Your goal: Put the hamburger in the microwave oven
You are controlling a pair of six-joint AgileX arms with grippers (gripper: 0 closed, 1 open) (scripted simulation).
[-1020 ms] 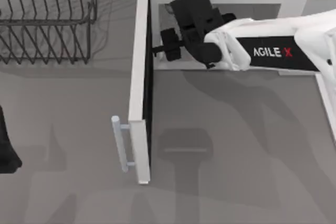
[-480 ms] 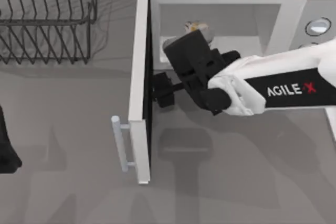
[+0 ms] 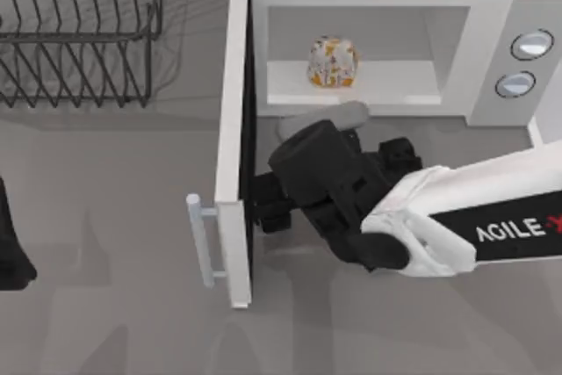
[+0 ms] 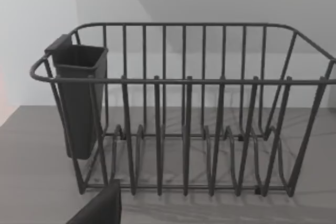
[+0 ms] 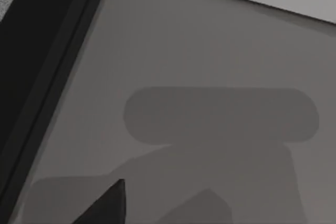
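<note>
One second ago the right arm reached deep inside the microwave oven (image 3: 492, 24) and hid the hamburger (image 3: 332, 63). Now the arm has pulled back out, and the hamburger sits alone on the pale floor inside the oven, near the middle. The right gripper (image 3: 274, 206) is now in front of the oven, over the grey table (image 3: 105, 164), right next to the open door (image 3: 234, 129) and close to the bar handle (image 3: 200, 239). The white arm stretches in from the right side, low across the table. I cannot tell if its jaws are open or closed. The left arm stays parked at the left edge, facing the black wire rack (image 4: 184, 108); I cannot tell its jaws either.
</note>
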